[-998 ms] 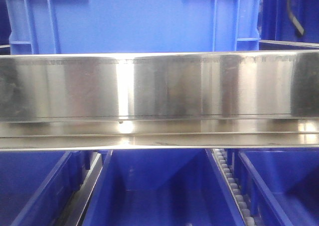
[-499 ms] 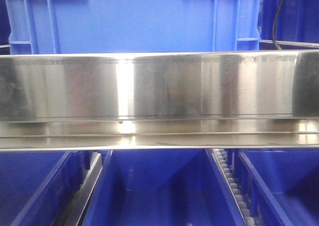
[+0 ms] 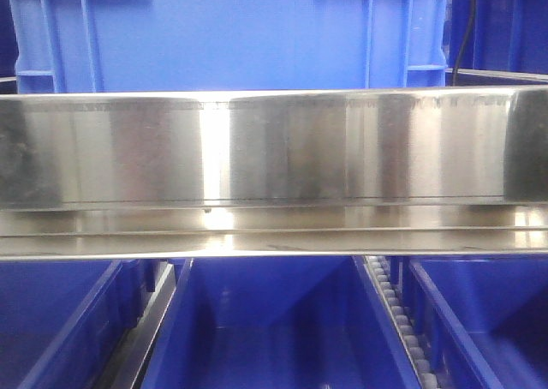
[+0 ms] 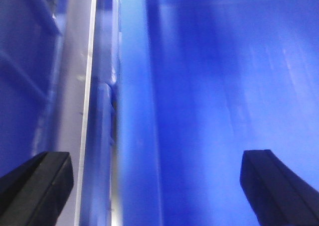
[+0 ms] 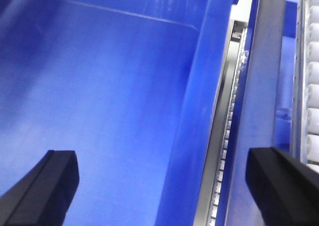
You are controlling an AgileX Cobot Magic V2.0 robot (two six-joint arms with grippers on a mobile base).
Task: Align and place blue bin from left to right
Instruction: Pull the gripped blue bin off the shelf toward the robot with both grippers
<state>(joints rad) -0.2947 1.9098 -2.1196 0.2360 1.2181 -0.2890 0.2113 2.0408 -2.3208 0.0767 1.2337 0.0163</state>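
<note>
Across the top of the front view, the blue bin (image 3: pixel 231 33) stands behind a steel rail (image 3: pixel 274 149), and both pincers are spread wide.

Its medium-blue wall shows raised vertical ribs at upper left and upper right of the frame, with a black cable (image 3: pixel 458 46) hanging just beside its right edge. Deeper-blue bins (image 3: pixel 265 329) fill the bottom, and a roller track (image 3: pixel 398 320) runs between two of them at lower right. In the left wrist view the left pincer (image 4: pixel 155 186) gapes, with nothing held, over a blurred blue wall (image 4: pixel 209 86) beside a steel strip (image 4: pixel 79 86). The right pincer (image 5: pixel 163 186) is likewise wide and holds nothing; its tips straddle the side wall of a blue bin interior (image 5: pixel 99 86), with white rollers (image 5: pixel 314 86) at the right edge. Which bin either wrist view shows cannot be told.
</note>
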